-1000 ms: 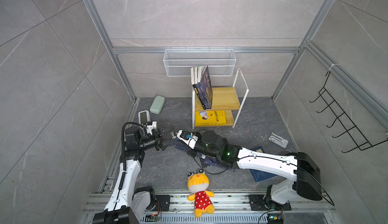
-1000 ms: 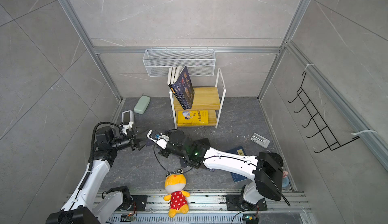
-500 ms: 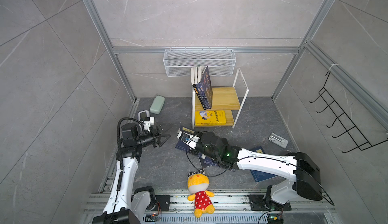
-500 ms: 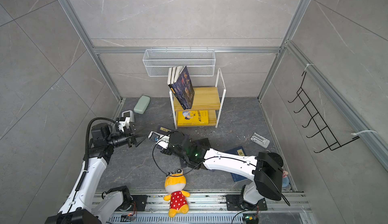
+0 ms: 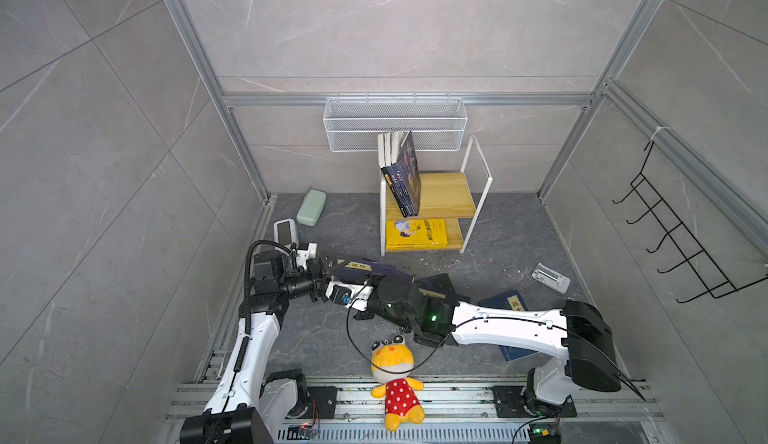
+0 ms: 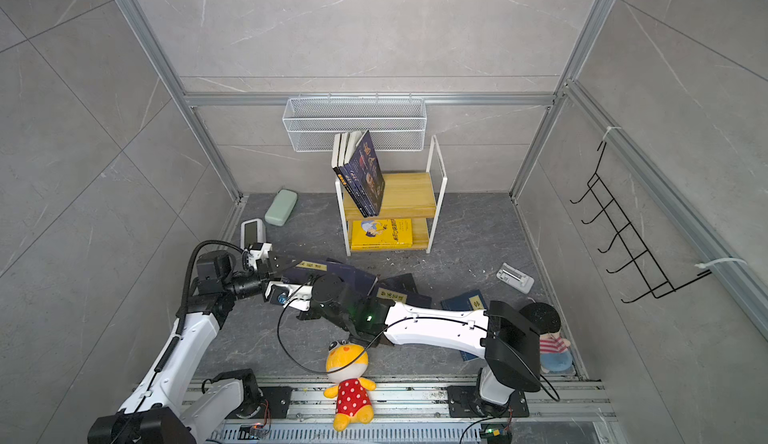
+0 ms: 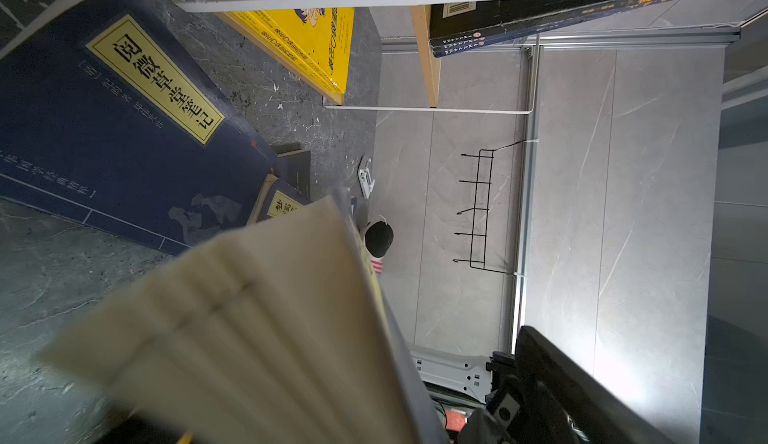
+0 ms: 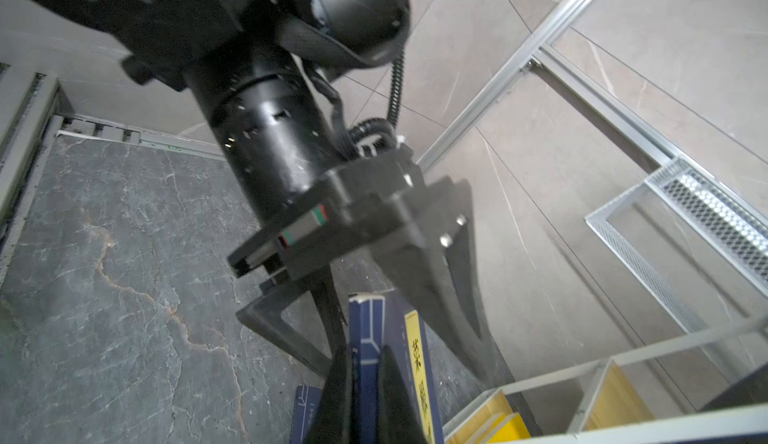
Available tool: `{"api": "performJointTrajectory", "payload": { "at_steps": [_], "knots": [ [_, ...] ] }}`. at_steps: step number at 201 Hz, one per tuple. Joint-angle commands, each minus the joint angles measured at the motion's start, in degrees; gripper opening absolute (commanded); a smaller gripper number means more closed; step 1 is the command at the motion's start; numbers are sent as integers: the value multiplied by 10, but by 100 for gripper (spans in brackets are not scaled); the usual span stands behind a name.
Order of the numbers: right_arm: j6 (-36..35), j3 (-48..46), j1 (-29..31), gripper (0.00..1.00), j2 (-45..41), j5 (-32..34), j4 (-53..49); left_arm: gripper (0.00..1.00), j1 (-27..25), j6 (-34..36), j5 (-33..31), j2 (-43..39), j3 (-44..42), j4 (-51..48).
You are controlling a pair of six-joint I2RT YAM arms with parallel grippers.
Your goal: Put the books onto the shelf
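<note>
Pinching the navy book (image 8: 374, 321) tight in my right claw (image 8: 359, 373), I had its end between my left claw (image 5: 325, 277)'s wide jaws.

You are viewing two arms that are wearing white shells over black joints and black bases. A ribbed black hose (image 5: 248, 271) is arching over the left arm (image 5: 249, 346); a thin black cable (image 5: 348, 331) is looping beneath the right arm (image 5: 507, 329), whose green lamp (image 5: 433, 318) is glowing. The left gripper (image 8: 405, 363) is showing black wedge fingers (image 8: 440, 309), silver screws (image 8: 446, 239) and a red-green stripe (image 8: 305, 223).
</note>
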Motion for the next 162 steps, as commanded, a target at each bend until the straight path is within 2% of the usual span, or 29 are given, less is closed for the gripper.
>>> {"api": "performJointTrajectory", "payload": {
  "at_steps": [1, 31, 56, 71, 80, 117, 136, 162],
  "knots": [
    [-47, 23, 11, 0, 20, -5, 32, 88, -12, 14, 12, 7, 4, 31],
    [-68, 22, 21, 0, 28, -24, 12, 48, -12, 22, -5, 15, 24, 16],
    [-71, 28, 25, 0, 28, -7, -15, 16, -9, 56, -13, 15, 36, -12],
    [-64, 15, 30, 0, 15, 4, -17, 2, -8, 84, -20, 9, 47, -40],
    [-60, 3, 31, 4, 9, 15, -15, 0, -8, 91, -23, 4, 45, -40],
    [-24, -28, 42, 37, -9, 109, -53, 0, 18, 86, -29, 0, 49, -41],
    [-21, -60, 48, 51, -17, 160, -26, 0, 22, 97, -32, -4, 46, -40],
    [-19, -63, 51, 54, -11, 239, -24, 0, 37, 97, -29, -3, 43, -47]
  ]
}}
